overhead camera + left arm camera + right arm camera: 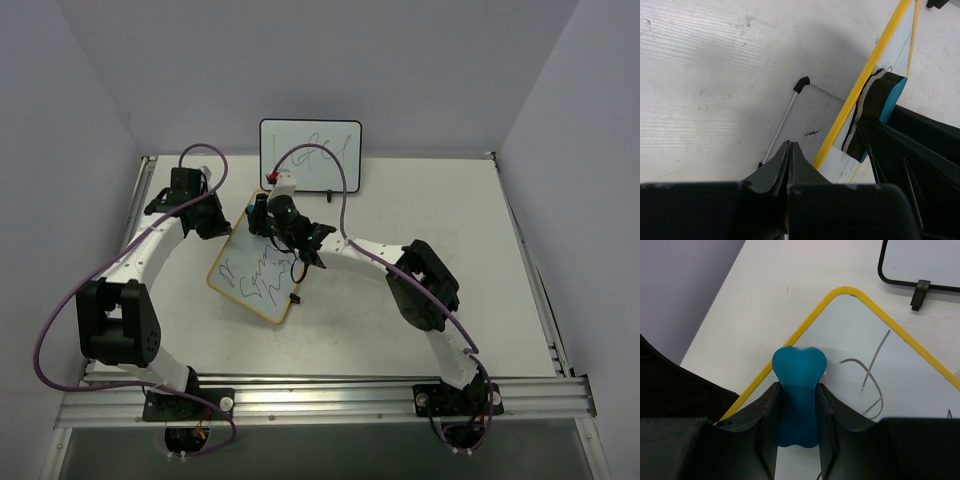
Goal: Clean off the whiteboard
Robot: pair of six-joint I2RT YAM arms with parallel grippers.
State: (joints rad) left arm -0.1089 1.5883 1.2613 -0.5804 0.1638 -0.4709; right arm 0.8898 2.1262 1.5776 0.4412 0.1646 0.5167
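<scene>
The whiteboard [255, 280] stands propped at a slant on the desk [430, 200], left of centre. It is turned cornerwise, so one rounded corner points near and another far. Dark scribbles cover its near and middle parts.

At the far corner, the right claw [799, 386] pinches a blue eraser [799, 365] between its fingers. The eraser's dark felt side meets the board just inside the yellow frame, and thin scribble lines run just to its right.

The left claw [790, 146] sits just beside the board's far-left edge. Its fingers are pressed together with nothing visible between them, and their tips are well above the desk, apart from the frame.

Beyond both claws, at the far edge of the desk, a black-framed whiteboard [310, 155] stands upright on small black clip feet. It carries one line of scribble.
</scene>
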